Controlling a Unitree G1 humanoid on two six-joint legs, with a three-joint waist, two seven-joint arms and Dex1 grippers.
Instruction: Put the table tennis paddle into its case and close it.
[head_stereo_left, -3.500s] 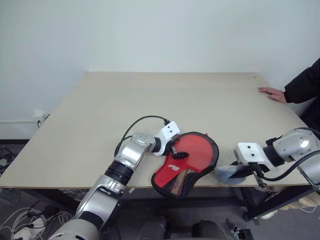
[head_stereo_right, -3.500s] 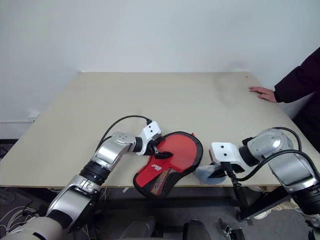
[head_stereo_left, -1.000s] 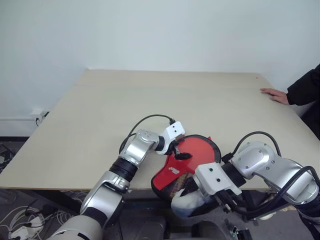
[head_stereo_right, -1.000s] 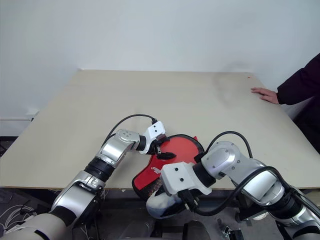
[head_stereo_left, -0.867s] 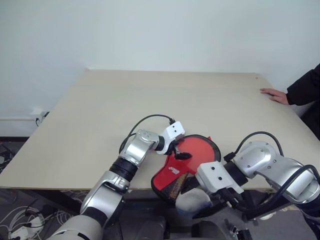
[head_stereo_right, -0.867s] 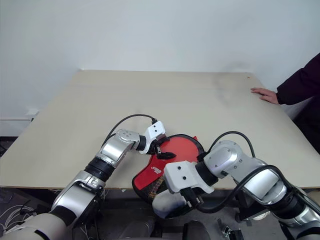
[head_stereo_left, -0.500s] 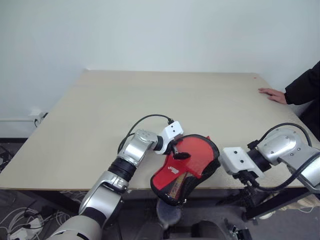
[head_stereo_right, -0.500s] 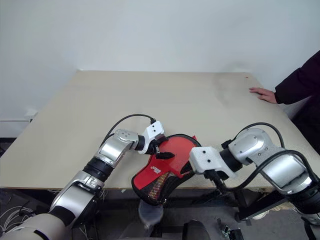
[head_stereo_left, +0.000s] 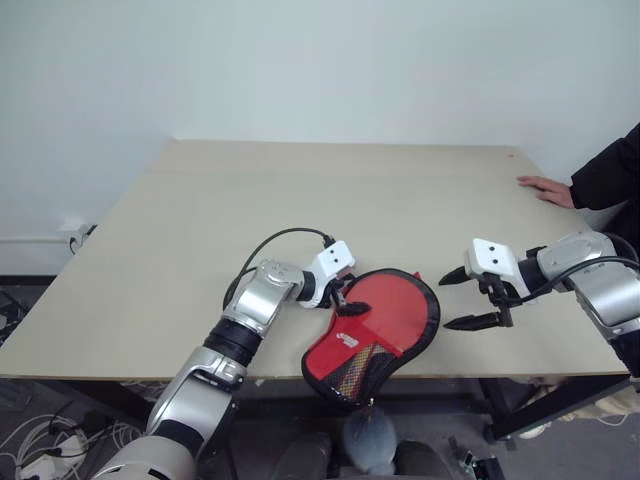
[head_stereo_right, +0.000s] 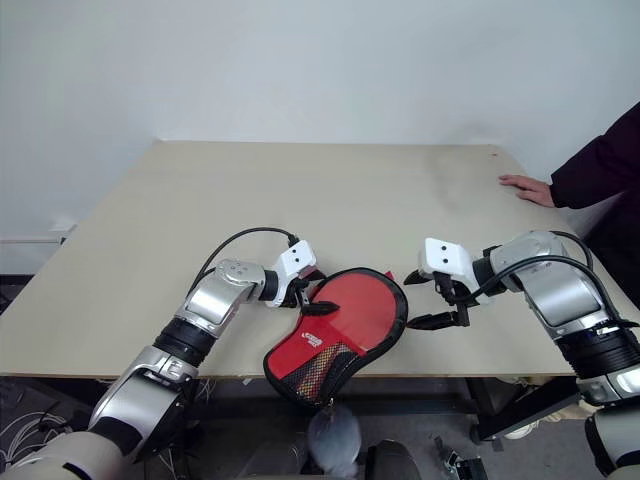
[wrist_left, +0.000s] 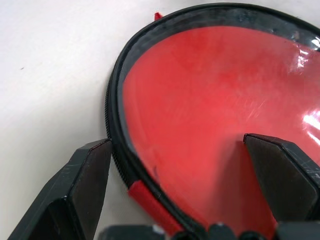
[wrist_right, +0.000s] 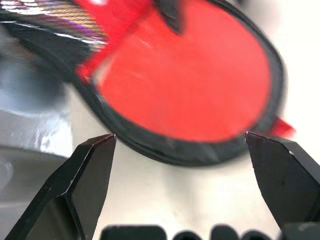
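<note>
From the head views, the case lies at the bench's near edge, soft and light. Left wrist view: left gripper jaws released, straddling its stiff black rim. Right wrist view: right gripper released, beside it.

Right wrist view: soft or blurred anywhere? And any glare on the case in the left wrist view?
Right wrist view: the case is smeared, its black rim and mesh end streaked, while the fingers stay crisp. Left wrist view: sharp, with white glare streaks on the clear cover at one edge. Head views: even light, a soft shadow under the right gripper.
</note>
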